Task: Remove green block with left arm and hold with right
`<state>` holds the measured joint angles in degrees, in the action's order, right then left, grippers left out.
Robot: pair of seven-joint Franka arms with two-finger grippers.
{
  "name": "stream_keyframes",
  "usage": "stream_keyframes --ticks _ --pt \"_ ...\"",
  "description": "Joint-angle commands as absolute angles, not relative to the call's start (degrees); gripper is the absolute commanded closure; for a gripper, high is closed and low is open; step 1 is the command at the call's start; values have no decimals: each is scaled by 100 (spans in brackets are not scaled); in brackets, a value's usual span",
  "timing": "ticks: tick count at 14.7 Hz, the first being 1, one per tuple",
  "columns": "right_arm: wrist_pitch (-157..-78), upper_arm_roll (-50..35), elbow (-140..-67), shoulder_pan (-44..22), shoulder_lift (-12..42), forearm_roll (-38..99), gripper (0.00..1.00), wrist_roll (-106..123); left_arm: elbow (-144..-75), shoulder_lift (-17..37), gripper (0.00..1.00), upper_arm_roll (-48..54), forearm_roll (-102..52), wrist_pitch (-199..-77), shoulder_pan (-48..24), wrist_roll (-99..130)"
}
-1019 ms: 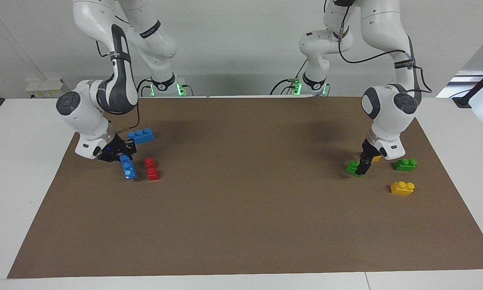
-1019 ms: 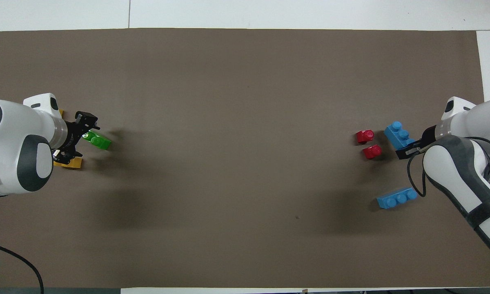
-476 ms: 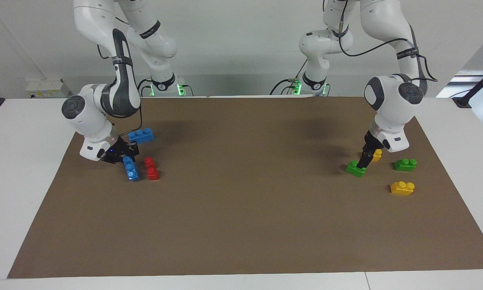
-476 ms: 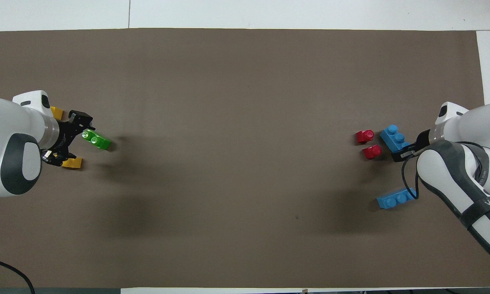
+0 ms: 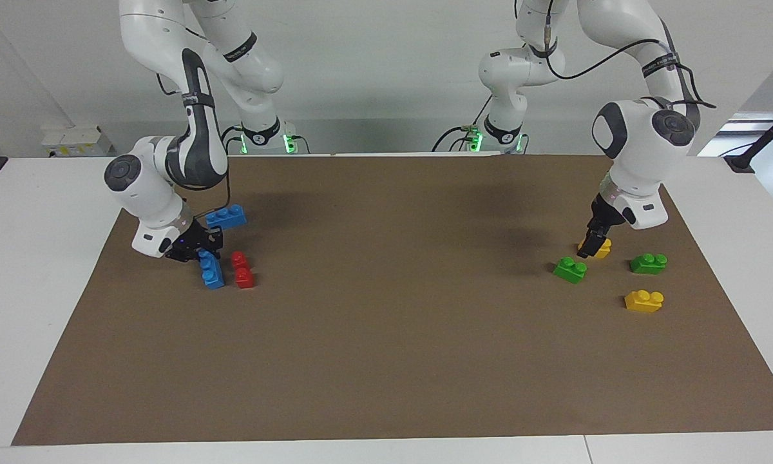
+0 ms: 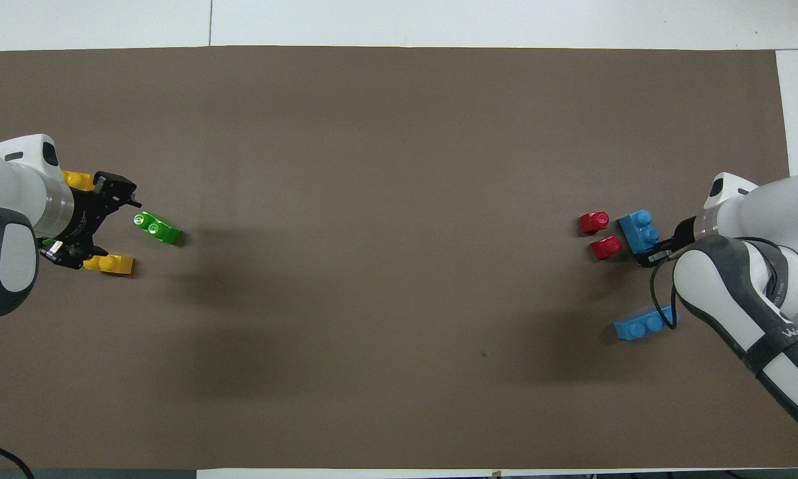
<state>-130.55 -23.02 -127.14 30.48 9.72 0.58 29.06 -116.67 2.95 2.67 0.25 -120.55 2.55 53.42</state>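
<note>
Starting at my right arm's end of the worktop [image 5: 38,290]: my right end effector [image 5: 196,248] is low over the brown mat [image 5: 386,361], right up against the near end of a blue two-stud brick [image 5: 211,272], and I cannot tell whether it is spread or pinching that brick. The longer blue three-stud brick [image 5: 227,217] lies nearer to me, partly tucked under that wrist. Two red bricks [image 5: 240,260] [image 5: 245,278] sit just beside the short blue one, one a little farther from me than the other.

The middle of the mat is bare brown.

Over at my left arm's end, there's the green block [image 5: 570,269], flat on the mat, studs up, nothing touching it. My left end effector [image 5: 591,248] hangs well above a yellow brick [image 5: 600,247], spread wide and holding nothing, apart from the green block. A second green brick [image 5: 648,263] lies toward the mat's edge, and another yellow brick [image 5: 644,301] lies farther from me than that one
</note>
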Motion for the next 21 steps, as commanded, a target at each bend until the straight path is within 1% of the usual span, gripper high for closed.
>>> stream_keyframes --ticks 1,4,7,14,19,21 --pt "-13140 -2364 -12771 3129 958 -53 0 2777 -11497 159 0 272 -26 -11708 246 5256" --pt "-12991 -2364 -12604 3111 888 -53 0 2795 -11391 10 0 272 -26 -11505 246 5247" --pt "-12578 -2373 -12314 3111 783 -53 0 2795 -11391 -193 0 272 -26 -11426 185 5247" --pt "-12226 -2399 -12191 3103 344 -53 0 2795 -11382 -509 0 272 -53 -11364 158 5238" --pt "-11400 -2426 -11778 3085 10 -44 0 2751 -11356 -624 0 290 -53 -11347 158 5238" --pt "-11233 -2435 -11760 3076 -192 -9 0 2751 -11137 -615 0 351 -53 -11242 158 5247"
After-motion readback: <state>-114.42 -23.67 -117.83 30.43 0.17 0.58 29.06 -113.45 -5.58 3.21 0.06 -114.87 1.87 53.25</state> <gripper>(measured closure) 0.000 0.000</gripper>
